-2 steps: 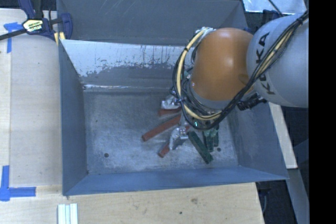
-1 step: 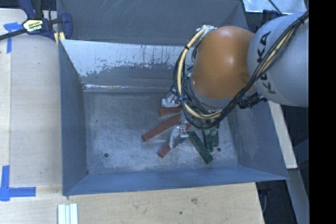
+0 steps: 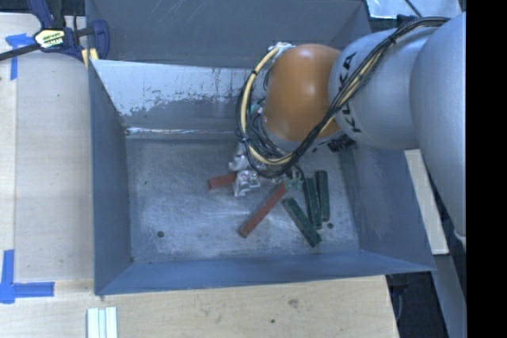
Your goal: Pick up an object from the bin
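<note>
Camera view, gripper (image 3: 244,174) over red-brown sticks (image 3: 261,212), green sticks (image 3: 315,203) beside

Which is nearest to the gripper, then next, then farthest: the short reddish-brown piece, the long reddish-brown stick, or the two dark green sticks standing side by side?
1. Short reddish-brown piece, right beside the gripper, on its left.
2. Long reddish-brown stick, slanting just below it.
3. Two dark green sticks, farther right, near the bin's wall.

Low, downward-pointing end effector (image 3: 244,175)
</note>
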Tool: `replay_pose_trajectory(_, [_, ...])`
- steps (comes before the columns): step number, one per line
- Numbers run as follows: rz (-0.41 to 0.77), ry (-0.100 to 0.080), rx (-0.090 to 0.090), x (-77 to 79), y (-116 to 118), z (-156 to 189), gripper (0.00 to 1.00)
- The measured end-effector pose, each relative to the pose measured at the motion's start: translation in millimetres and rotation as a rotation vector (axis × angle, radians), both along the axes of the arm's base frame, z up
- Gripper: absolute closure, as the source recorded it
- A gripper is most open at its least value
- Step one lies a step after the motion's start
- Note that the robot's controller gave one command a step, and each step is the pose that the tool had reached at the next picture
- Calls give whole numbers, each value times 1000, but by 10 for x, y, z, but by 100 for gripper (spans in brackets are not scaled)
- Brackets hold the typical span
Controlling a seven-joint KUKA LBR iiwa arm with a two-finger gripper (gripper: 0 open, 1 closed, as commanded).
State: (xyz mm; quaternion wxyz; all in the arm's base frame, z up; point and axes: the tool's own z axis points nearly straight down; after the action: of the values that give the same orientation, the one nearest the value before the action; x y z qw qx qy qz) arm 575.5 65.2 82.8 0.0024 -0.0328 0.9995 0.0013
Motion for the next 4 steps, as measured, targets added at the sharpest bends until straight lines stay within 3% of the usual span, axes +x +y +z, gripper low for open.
replay_pose_trajectory(1, [0,0,0,0,0,0,100])
replay_pose_trajectory(2, [-27,1,-2,93,-1,301,100])
replay_pose_trajectory(3, [-34,2,-2,105,-4,611,0])
replay_pose_trajectory(4, [-37,5,-2,51,-5,424,100])
